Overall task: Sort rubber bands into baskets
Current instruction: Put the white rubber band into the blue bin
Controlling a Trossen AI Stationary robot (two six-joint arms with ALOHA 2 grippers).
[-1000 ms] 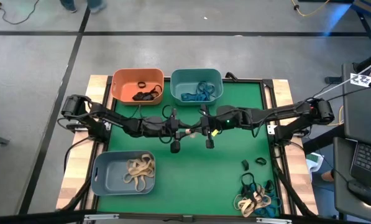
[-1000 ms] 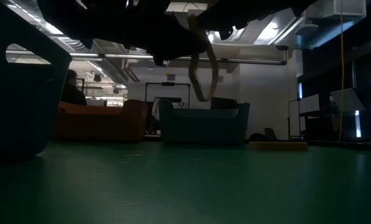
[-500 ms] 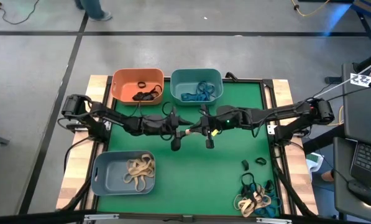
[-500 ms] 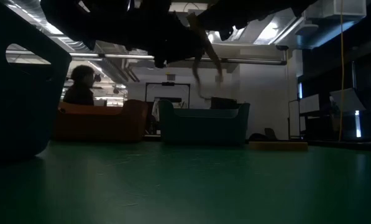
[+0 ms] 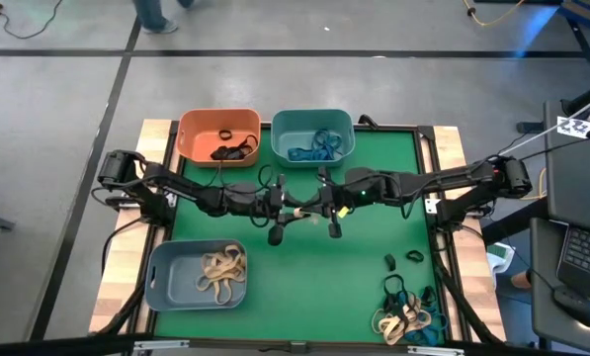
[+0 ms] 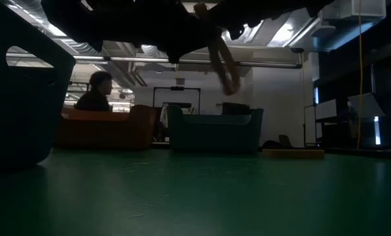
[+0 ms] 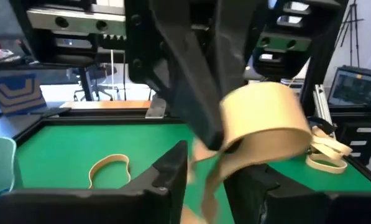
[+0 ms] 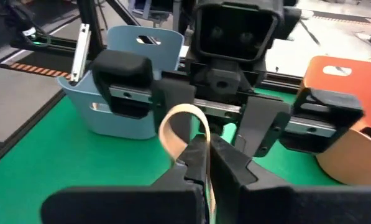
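Where both grippers meet, right gripper (image 8: 205,163) pinches tan band (image 8: 176,127).

Walking person (image 6: 95,93) beyond green table (image 5: 374,267)

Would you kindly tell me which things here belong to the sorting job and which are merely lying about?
Belonging to the job:
- tan rubber band, pinched by the right hand, facing the left hand
- orange basket
- teal basket
- grey-blue basket
- unsorted bands

Lying about:
- laptop
- yellow cable
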